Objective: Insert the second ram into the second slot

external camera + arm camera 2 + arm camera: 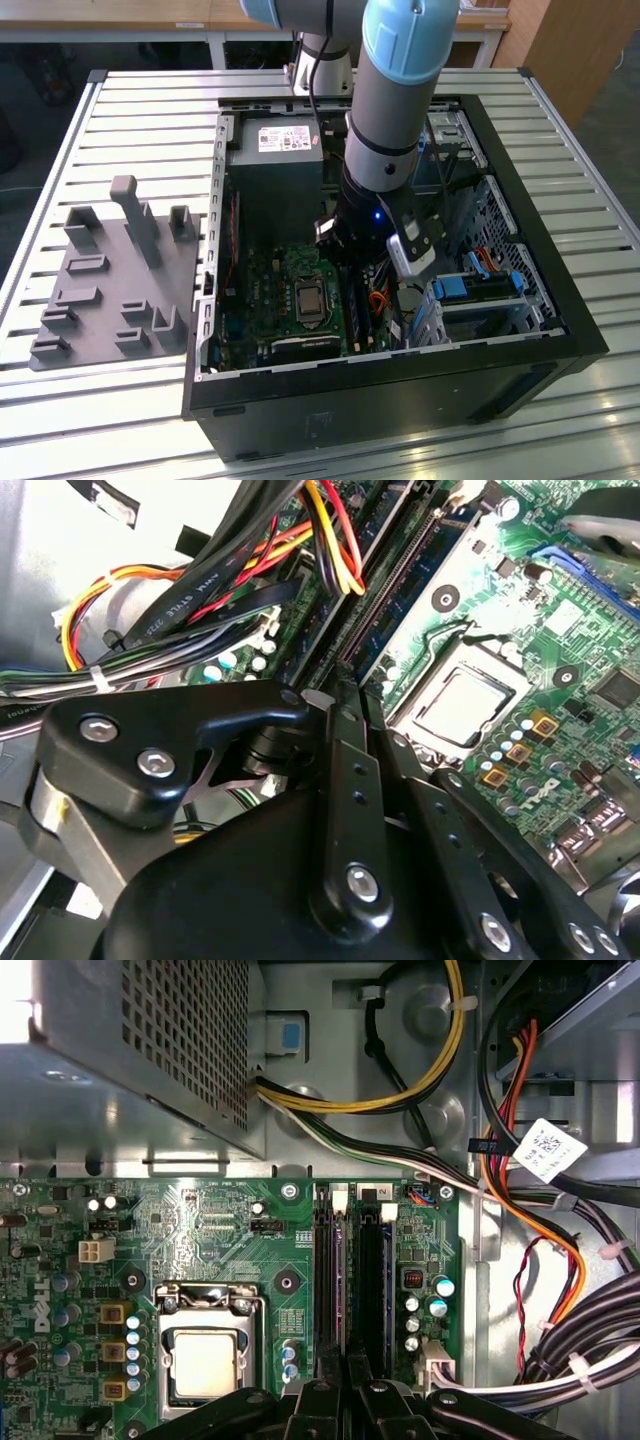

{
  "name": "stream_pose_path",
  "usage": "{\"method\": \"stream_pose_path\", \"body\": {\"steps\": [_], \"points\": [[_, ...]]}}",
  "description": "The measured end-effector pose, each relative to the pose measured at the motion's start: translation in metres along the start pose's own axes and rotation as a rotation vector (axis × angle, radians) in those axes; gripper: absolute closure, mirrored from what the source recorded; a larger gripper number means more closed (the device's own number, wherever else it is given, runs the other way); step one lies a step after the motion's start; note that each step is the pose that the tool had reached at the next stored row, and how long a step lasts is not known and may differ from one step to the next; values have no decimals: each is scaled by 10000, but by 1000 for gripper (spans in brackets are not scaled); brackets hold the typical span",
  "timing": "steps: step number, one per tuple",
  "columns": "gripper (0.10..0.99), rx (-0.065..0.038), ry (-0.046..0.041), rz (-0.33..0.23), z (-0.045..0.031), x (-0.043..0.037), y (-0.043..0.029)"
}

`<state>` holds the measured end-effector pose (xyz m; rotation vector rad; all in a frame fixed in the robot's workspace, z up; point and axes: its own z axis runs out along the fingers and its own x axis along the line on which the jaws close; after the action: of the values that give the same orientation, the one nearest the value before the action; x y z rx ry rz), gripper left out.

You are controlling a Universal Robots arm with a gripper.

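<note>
Exterior view shows our gripper (352,262) lowered into the open PC case (560,300), right over the motherboard's RAM slots (350,1270). We see its fingers pinched around the second ram (343,1290), held edge-down along a slot so it can seat.

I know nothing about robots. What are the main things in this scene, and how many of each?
Robot arm: 1
Open computer case: 1
Grey holder tray: 1
Power supply box: 1
Processor socket: 1
Total: 5
</note>
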<state>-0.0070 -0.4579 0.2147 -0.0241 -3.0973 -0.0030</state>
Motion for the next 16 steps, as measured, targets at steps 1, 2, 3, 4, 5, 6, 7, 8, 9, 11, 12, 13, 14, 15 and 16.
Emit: {"method": "stream_pose_path", "body": {"steps": [1,2,3,4,5,6,7,8,9,11,12,13,14,15,16], "points": [[949,0,0,0,6,-1,0],[949,-1,0,0,14,-1,0],[949,0,0,0,21,-1,0],[949,1,1,0,27,-1,0],[949,2,1,0,27,-1,0],[949,3,1,0,27,-1,0],[949,3,1,0,28,-1,0],[949,2,0,0,28,-1,0],[949,0,0,0,29,-1,0],[949,1,0,0,29,-1,0],[937,0,-1,0,29,-1,0],[937,-2,-1,0,29,-1,0],[875,-2,-1,0,26,-1,0],[875,0,0,0,22,-1,0],[875,1,0,0,17,-1,0]]}}
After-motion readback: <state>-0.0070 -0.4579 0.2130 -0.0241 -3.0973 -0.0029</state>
